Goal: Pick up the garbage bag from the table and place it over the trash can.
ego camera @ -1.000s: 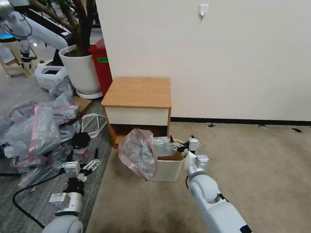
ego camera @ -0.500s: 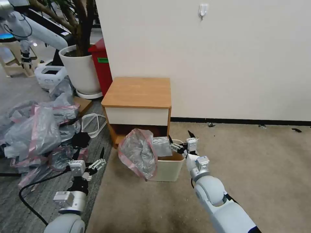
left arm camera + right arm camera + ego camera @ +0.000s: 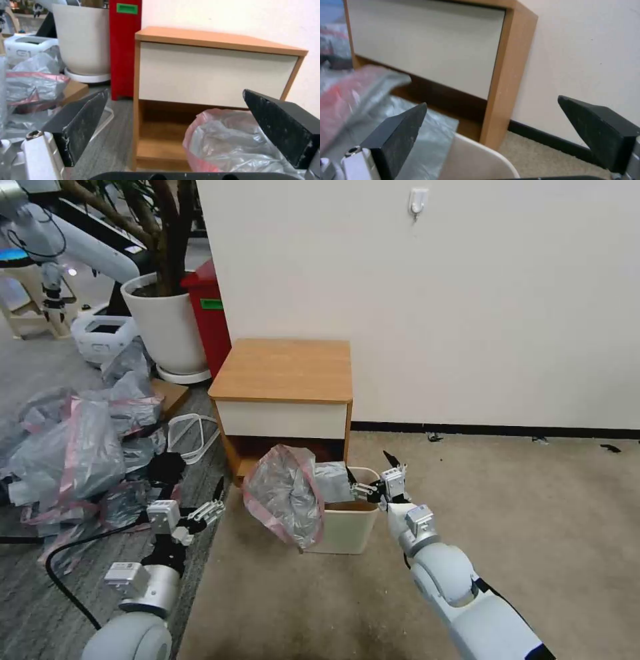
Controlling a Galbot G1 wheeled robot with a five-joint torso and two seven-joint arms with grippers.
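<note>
The garbage bag (image 3: 283, 497), crinkly grey with a pink-red rim, hangs over the left side of the cream trash can (image 3: 347, 530), and part of it lies inside the can. The can stands on the carpet in front of the wooden table (image 3: 287, 370). My right gripper (image 3: 368, 465) is open just above the can's right rim, beside the bag's inner corner, with nothing held. The right wrist view shows the open right gripper (image 3: 491, 101) over the can rim (image 3: 480, 162), with the bag (image 3: 356, 95) to one side. My left gripper (image 3: 212, 499) is open left of the bag, facing table (image 3: 213, 72) and bag (image 3: 226, 145).
A heap of similar grey-pink bags (image 3: 80, 447) covers the floor at the left. A white plant pot (image 3: 167, 323) and a tall red bin (image 3: 210, 313) stand behind it. A white hoop (image 3: 190, 433) and a black cable (image 3: 53, 580) lie nearby. Open carpet (image 3: 520, 513) lies to the right.
My right gripper's fingers have stayed open by the bag's corner. The left gripper has moved forward and right towards the table. The bag has stayed in place.
</note>
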